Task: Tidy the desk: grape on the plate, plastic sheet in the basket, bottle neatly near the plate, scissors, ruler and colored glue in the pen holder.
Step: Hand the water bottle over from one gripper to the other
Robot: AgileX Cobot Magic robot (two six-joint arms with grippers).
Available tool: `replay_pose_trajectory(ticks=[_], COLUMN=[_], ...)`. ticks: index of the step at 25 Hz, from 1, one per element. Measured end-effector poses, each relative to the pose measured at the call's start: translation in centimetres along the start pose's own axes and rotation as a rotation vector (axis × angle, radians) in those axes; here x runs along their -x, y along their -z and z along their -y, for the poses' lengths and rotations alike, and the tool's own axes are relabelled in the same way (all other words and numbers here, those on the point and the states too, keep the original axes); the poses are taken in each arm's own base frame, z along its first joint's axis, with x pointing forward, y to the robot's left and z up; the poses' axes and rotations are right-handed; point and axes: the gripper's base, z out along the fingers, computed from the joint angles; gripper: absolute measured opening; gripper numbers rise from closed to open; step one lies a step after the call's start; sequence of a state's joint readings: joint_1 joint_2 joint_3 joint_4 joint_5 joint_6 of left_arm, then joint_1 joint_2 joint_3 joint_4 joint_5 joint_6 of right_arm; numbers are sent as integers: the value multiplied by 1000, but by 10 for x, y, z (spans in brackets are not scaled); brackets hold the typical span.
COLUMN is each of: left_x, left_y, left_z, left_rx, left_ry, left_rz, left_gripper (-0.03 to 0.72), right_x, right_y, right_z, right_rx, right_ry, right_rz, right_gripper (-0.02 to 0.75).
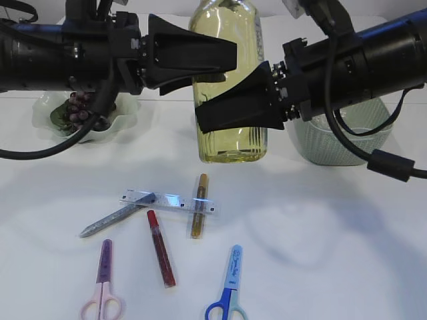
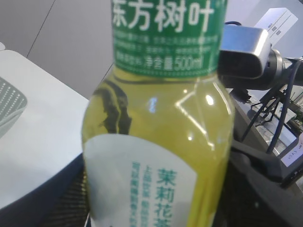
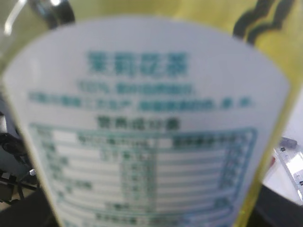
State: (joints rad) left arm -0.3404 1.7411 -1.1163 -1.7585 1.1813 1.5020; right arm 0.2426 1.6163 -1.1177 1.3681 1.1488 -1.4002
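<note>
Bottle (image 1: 230, 80) sits upright right between both sets of jaws: left jaws spread wide around its upper body, right jaws clamped on its lower half.

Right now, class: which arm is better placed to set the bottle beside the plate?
Left. Both end effectors flank the bottle, but the plate holding grapes sits on the left arm's side.

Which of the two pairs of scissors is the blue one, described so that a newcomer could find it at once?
Start at the tall bottle of yellow-green tea that stands between the two grippers, then drop to the near edge of the table. The blue scissors lie there, a little right of the red glue stick. Blue handles and a light blue blade cover set them apart from the pink scissors further left.
</note>
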Motion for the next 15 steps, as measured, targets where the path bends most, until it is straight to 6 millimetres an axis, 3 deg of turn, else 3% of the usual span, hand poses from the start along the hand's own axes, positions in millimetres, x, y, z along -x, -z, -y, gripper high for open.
replay_pose_trajectory(ticks=[15], left_x=[-1], left_y=[-1], left_z=[-1], left_rx=[-3], left_ry=[-29], left_rz=[-4], left_gripper=[566], right_x=[-1], right_y=[0], right_z=[0], right_rx=[-2], right_ry=[6], right_rz=[-12], right_gripper=[514])
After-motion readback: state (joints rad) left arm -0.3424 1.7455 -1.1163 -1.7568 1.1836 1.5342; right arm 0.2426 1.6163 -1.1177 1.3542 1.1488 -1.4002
